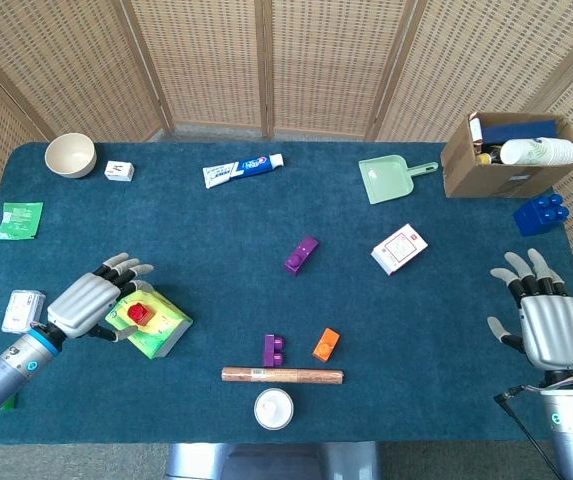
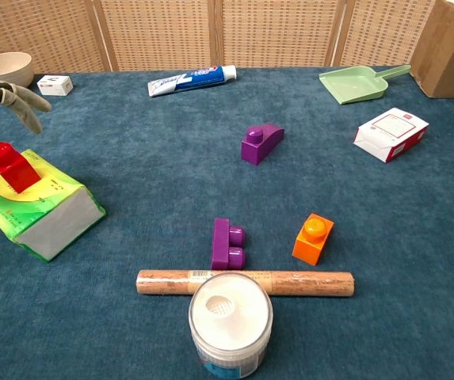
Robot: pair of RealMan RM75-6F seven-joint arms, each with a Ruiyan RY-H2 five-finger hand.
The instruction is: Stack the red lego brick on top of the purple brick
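Blue desk (image 1: 216,230) carries everything. Cardboard box (image 1: 506,155) sits far ahead of the right hand (image 1: 548,325), with a blue brick (image 1: 540,213) just ahead of it. Left hand (image 1: 86,303) is released, fingers spread, holding nothing, hovering just beside the green-yellow packet (image 1: 154,322); its fingertips (image 2: 20,99) show at the chest view's left edge, above and behind the packet. Red lego brick (image 1: 138,312) rests on top of the packet, right next to the left hand's fingers, not grasped. Right hand also released, fingers apart, palm down near the desk's right edge, with a light-blue brick by its wrist.

Between the hands: brown cylinder (image 1: 282,375), white-lidded jar (image 1: 274,408) touching its near side, purple two-stud brick (image 1: 274,350) touching its far side, orange brick (image 1: 326,344) just beside that. Purple brick (image 1: 301,254) with single stud lies further out, mid-desk, well apart from the left hand. Green dustpan (image 1: 391,179), toothpaste tube (image 1: 243,170), white-red box (image 1: 399,248), bowl (image 1: 70,155) lie beyond.
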